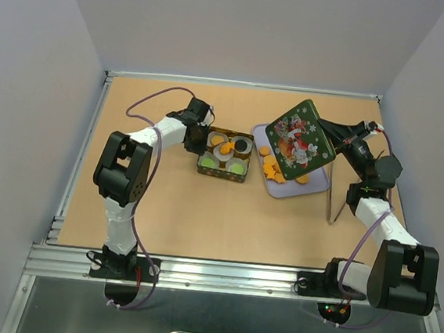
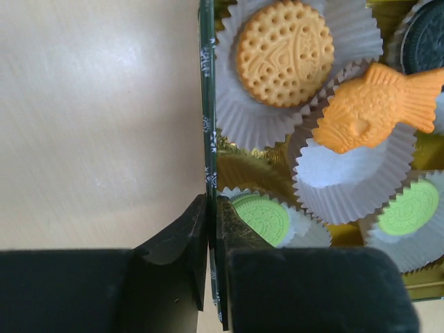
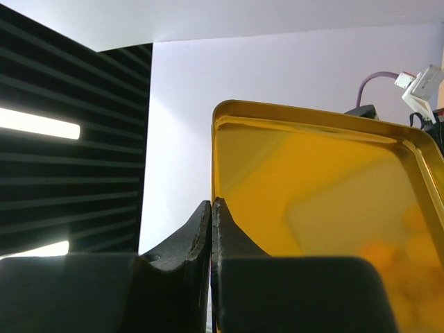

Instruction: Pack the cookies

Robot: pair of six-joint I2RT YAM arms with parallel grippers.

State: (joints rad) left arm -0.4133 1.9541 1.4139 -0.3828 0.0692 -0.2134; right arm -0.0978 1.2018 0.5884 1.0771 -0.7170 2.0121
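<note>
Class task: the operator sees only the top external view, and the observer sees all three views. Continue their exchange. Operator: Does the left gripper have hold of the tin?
Observer: Yes. In the left wrist view the left gripper is shut on the tin at its side wall, one finger inside and one outside.
Operator: What shapes are the orange cookies near that wall?
Observer: A round cookie sits flat in a paper cup. A fish cookie seems to lie across cup rims.
Operator: And the lid's underside?
Observer: In the right wrist view the lid is plain gold inside, and the right gripper is shut on its rim.
</note>
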